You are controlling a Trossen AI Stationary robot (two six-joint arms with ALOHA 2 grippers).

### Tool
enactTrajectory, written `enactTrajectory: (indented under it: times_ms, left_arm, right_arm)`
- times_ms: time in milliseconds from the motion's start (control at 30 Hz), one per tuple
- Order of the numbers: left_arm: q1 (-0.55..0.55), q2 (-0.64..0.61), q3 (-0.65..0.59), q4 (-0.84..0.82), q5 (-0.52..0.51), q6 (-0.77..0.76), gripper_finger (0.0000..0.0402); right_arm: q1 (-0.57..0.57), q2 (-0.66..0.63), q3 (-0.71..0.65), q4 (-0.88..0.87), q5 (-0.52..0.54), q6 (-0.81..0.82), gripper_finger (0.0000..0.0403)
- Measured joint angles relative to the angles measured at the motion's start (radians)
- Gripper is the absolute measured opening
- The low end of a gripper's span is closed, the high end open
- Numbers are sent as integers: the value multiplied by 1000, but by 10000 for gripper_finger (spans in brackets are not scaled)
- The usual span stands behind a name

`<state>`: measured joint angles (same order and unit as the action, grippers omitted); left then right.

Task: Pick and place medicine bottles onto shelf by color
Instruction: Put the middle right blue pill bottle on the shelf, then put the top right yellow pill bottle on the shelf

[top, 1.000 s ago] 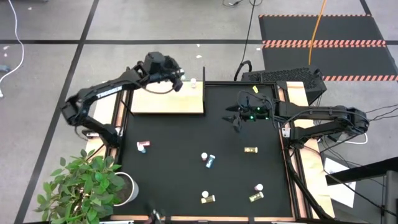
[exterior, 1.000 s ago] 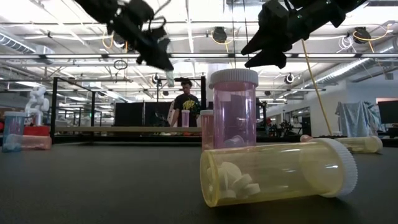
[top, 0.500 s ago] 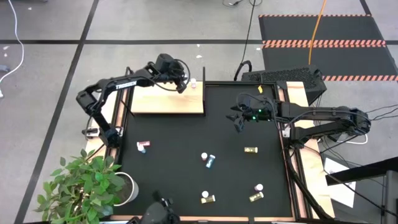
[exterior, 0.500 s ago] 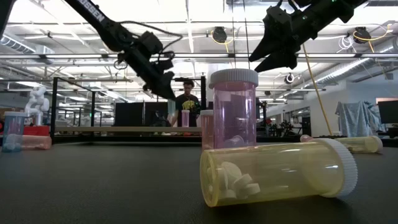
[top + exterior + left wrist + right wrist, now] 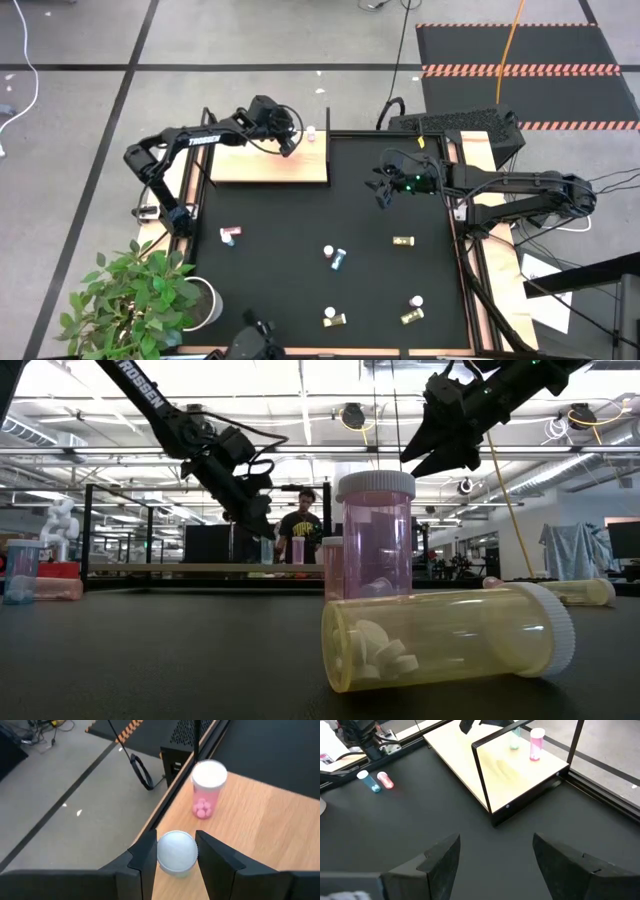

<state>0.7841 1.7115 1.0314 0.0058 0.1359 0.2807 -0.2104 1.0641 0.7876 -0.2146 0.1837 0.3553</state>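
A pale wood shelf (image 5: 262, 166) lies at the mat's far left. A pink medicine bottle (image 5: 207, 787) stands upright near its far right corner. Beside it, my left gripper (image 5: 287, 141) is shut on a light blue-green medicine bottle (image 5: 176, 852) with a white cap. Its base is at the shelf board or just above it (image 5: 514, 741); I cannot tell which. My right gripper (image 5: 384, 192) hangs open above the mat's far right part, with nothing between its fingers (image 5: 495, 855). Several more bottles lie loose on the mat. My left gripper pinches the bottle between its two fingers at the white cap's opposite sides (image 5: 161, 855). The fingers (image 5: 145, 860) slant down from the table's left. The bottle stays upright, cap up, close to the pink bottle (image 5: 297, 549).
A pink and a blue bottle (image 5: 229, 236) lie at the mat's left, a blue one (image 5: 337, 258) at the centre, and yellow ones (image 5: 402, 241) (image 5: 333, 318) (image 5: 411, 316) to the right and front. Thin black posts (image 5: 480, 775) frame the shelf. A potted plant (image 5: 140, 300) stands at the near left corner.
My left gripper has come down from well above the shelf toward its far right corner, carrying the bottle. The bottle has stayed upright and now stands level with the pink one.
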Motion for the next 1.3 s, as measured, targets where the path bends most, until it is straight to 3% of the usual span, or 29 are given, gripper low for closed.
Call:
enactTrajectory:
  times_ms: [600,1033,1300]
  left_arm:
    - [0,0,-16,42,-50,-21,133]
    - [-1,-6,-16,45,-50,-57,248]
    - [-37,-158,-15,24,-52,-125,289]
  right_arm:
    - [0,0,0,8,-4,4,247]
    - [0,0,0,8,-30,26,247]
    - [-1,-51,0,0,-5,102,247]
